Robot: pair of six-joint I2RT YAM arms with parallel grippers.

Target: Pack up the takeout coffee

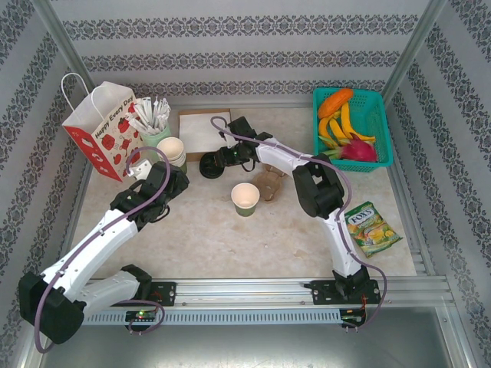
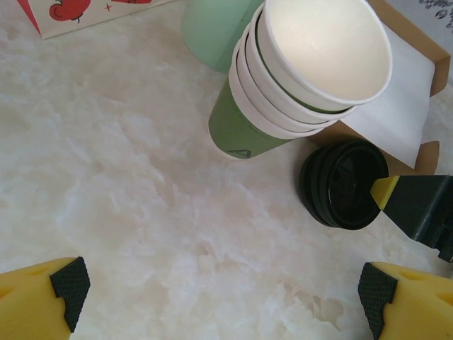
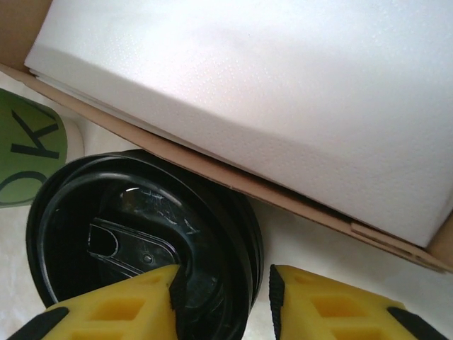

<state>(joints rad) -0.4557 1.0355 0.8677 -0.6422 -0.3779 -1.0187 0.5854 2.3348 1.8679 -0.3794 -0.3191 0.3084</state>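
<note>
— Two end effectors, so how does each one stand?
— Left end effector (image 2: 223, 289) has its yellow fingers spread wide at the bottom corners of its wrist view. Only bare counter (image 2: 127, 198) lies between them, so it is open and holds nothing. Right end effector (image 3: 225, 285) is at the stack of black lids (image 3: 141, 227), with one finger over the top lid and the other just outside the rim. The gap is narrow, and I cannot tell whether the pads actually press on the rim.
— And the takeout coffee cup?
— Takeout coffee cup (image 1: 245, 198) stands upright near the middle of the top view, green-sided and open-mouthed, apart from both end effectors. A brown cardboard piece (image 1: 268, 185) lies just to its right. The lids sit up and to the left of it, against the edge of a brown tray (image 3: 233, 180) holding white napkins (image 3: 269, 85).
— What else is around?
— A stack of cream-and-green cups (image 2: 311, 64) stands just left of the lids, with a pale green cup of sticks (image 1: 153, 121) above it. A red-and-white paper bag (image 1: 100, 132) stands at upper left, a green basket (image 1: 380, 115) of fruit at upper right, and a candy packet (image 1: 372, 228) at lower right
</note>
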